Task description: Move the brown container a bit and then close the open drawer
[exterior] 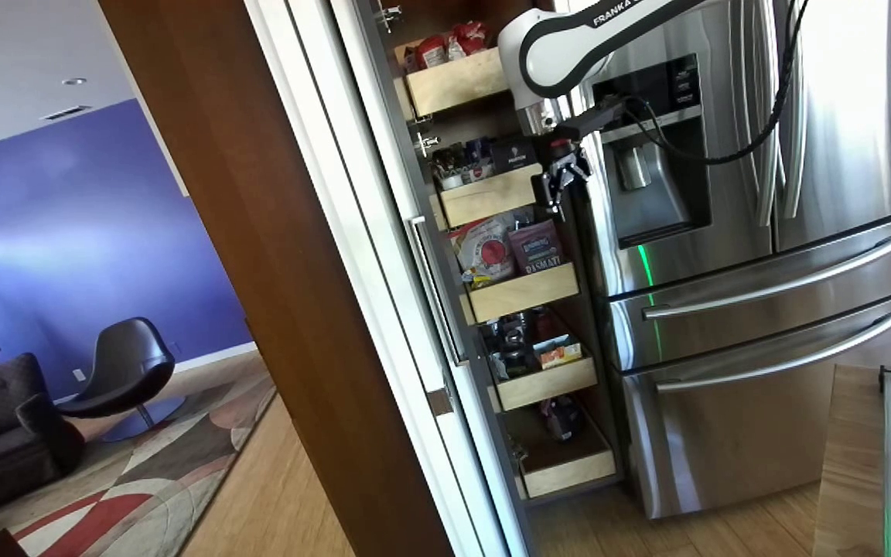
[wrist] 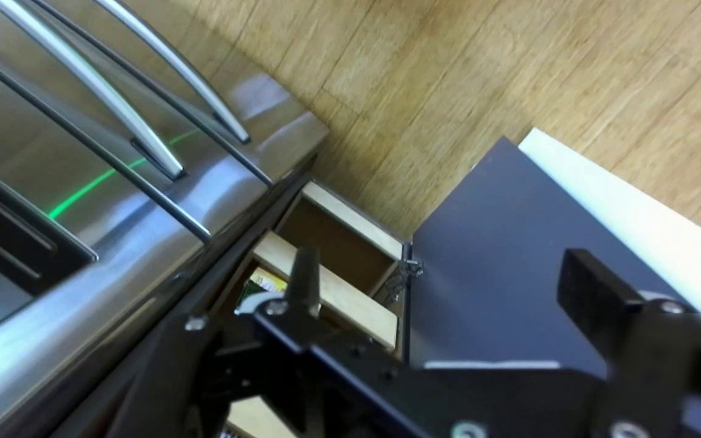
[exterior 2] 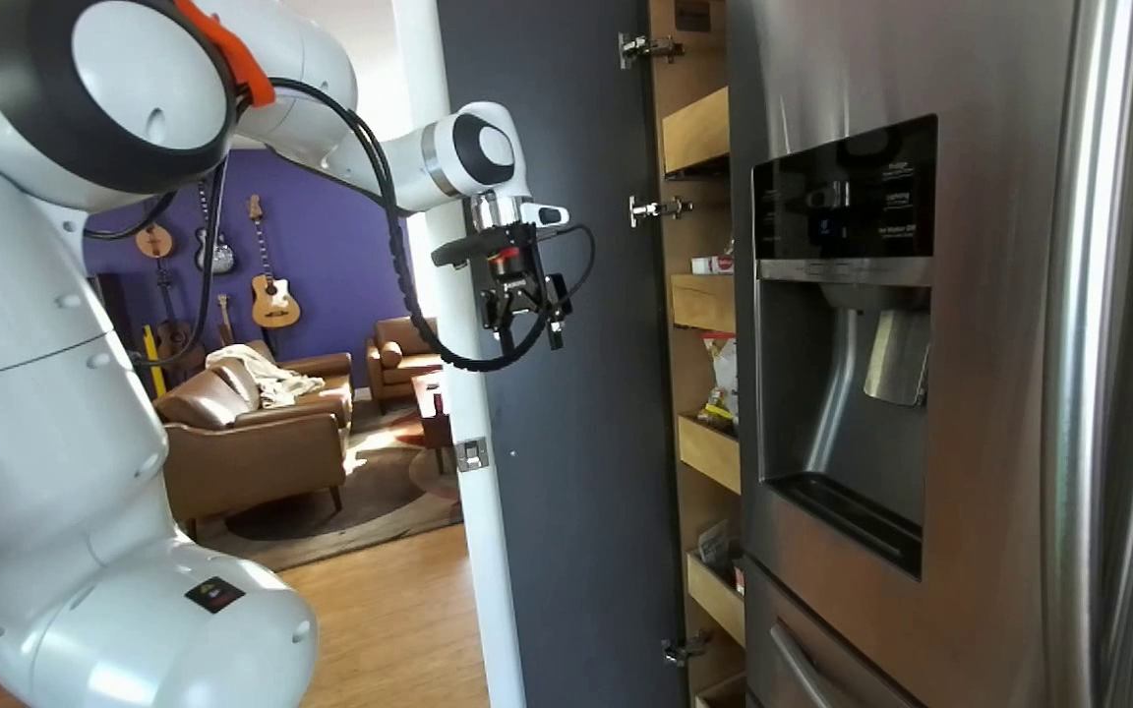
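Several light-wood pull-out drawers sit one above another in the tall pantry. In an exterior view I see the top drawer (exterior: 457, 83), the one below it (exterior: 488, 199) and a middle drawer (exterior: 523, 294). I cannot tell which is the open drawer of the task. No brown container can be made out for certain; a dark box (exterior: 513, 155) stands in the second drawer from the top. My gripper (exterior: 558, 203) hangs pointing down near that drawer's right end; it also shows in an exterior view (exterior 2: 531, 339). In the wrist view my gripper (wrist: 445, 274) is open, with nothing between its fingers.
The dark grey pantry door (exterior 2: 566, 442) stands swung open beside the drawers, with metal hinges (exterior 2: 660, 208). The steel fridge (exterior: 693, 271) with bar handles stands on the pantry's other side. A black cable (exterior: 755, 143) loops along the arm.
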Tool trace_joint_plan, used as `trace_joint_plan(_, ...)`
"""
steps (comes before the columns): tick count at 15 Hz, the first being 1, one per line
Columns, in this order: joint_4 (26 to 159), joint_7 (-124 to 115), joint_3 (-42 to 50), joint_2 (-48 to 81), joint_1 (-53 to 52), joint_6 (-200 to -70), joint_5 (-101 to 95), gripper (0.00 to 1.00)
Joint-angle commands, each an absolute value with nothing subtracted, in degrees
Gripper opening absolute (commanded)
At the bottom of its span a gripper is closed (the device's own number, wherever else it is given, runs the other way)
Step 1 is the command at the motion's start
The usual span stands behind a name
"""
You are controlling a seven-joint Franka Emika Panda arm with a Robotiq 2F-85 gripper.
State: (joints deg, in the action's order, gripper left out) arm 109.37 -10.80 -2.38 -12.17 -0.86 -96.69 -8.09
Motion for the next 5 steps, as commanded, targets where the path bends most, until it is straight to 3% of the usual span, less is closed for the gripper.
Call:
trace_joint_plan(1,109.90,-10.78,-2.67,-12.65,-0.72,-95.49,-8.05,1.00)
trace_joint_plan(5,109.69,-10.78,-2.74,-12.59,-0.69,-95.28,-8.07,1.00)
